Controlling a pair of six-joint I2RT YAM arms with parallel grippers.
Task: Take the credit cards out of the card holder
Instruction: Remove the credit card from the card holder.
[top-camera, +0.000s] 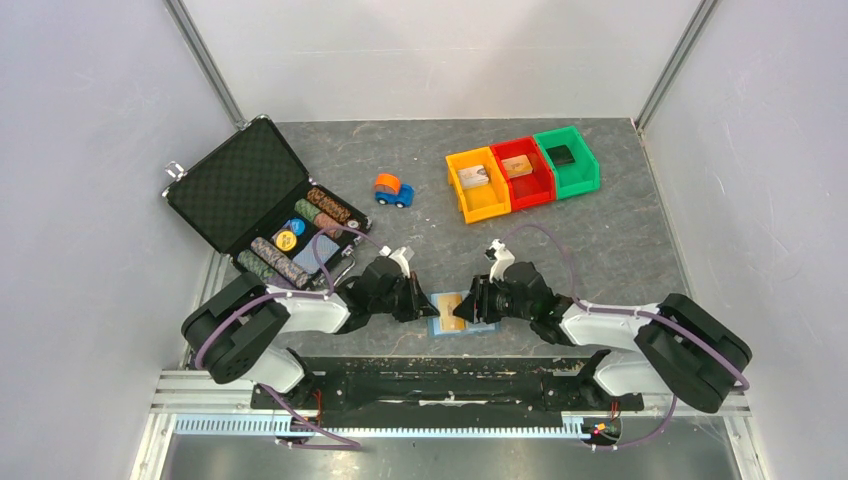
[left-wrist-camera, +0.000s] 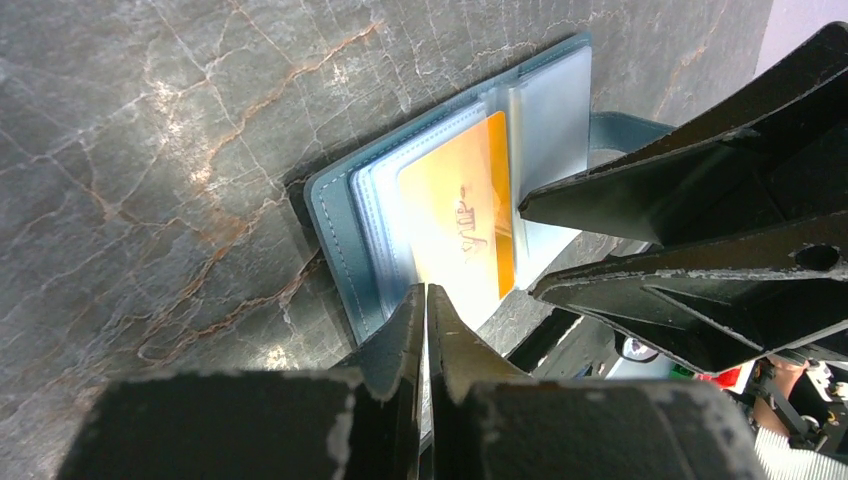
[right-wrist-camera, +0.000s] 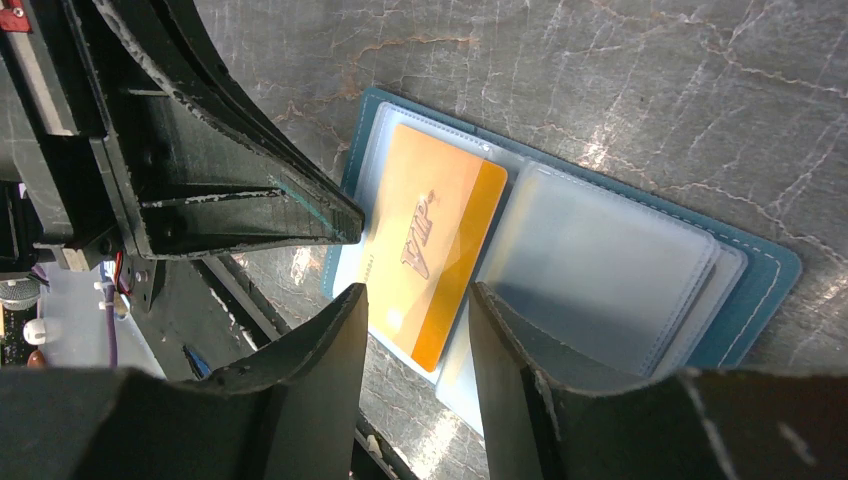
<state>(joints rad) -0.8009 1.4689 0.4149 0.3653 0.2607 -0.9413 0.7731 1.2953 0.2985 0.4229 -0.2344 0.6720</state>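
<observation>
Pincer tips first: the left pincer (left-wrist-camera: 425, 300) is clenched, its tip pressed at the edge of the card holder (right-wrist-camera: 760, 270), which lies open on the table (right-wrist-camera: 650, 80) between the arms. The right pincer (right-wrist-camera: 415, 292) is released, jaws straddling the near end of the gold credit card (right-wrist-camera: 430, 240) in its clear pocket. The grip looks about to happen; next it should close on the card and draw it straight out.

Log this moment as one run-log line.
light-blue bifold card holder: open flat | gold-orange VIP card: on holder's inner face | left gripper: shut, at holder edge | right gripper: open, at card's edge
</observation>
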